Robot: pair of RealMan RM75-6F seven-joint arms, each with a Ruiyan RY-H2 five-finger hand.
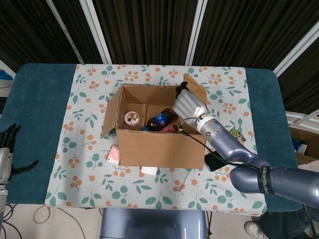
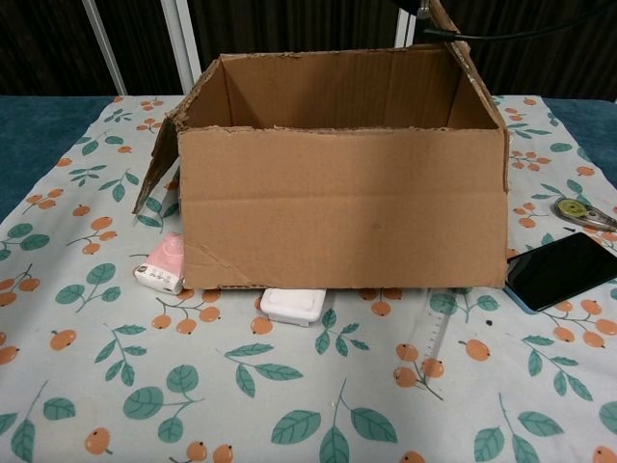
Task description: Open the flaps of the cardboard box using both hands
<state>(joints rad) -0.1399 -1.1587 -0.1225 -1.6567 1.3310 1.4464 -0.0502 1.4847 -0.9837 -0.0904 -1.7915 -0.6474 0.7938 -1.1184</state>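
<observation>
Over the cardboard box (image 1: 154,127), the right hand (image 1: 189,105) presses its fingers (image 1: 182,91), apparently together, against the right flap (image 1: 195,85) just outboard; the left hand (image 1: 7,149), fingers apart, hangs well away from the left flap (image 1: 110,112).

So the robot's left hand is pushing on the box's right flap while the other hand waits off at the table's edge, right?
Not quite: it is the right hand at the box's right flap. The left hand waits at the table's edge. The head view shows this.
</observation>
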